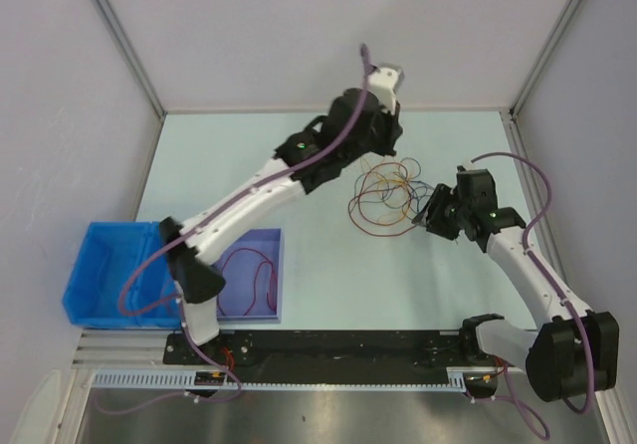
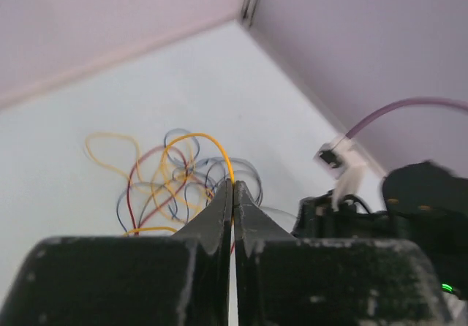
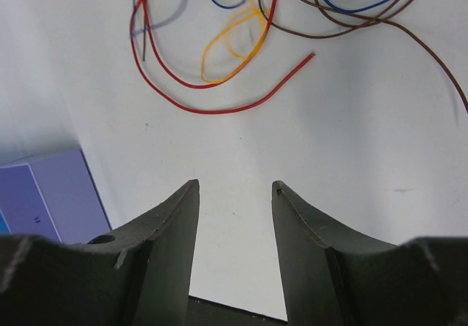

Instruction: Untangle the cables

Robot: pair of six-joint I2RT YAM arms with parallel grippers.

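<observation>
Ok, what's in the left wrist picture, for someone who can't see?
The left hand is shut, its tips pinching an orange cable. Behind it, tangled red, yellow and blue cables lie on the pale table.

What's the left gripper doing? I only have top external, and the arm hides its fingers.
Observer: The left wrist view shows the left gripper shut, with an orange cable pinched at its tips.
Operator: Right one holding anything?
Observer: No. The right gripper is open, with only bare table between its fingers.
Operator: Nearest cable to it?
Observer: A red cable lies ahead of the fingertips, apart from them, its loose end free on the table.
</observation>
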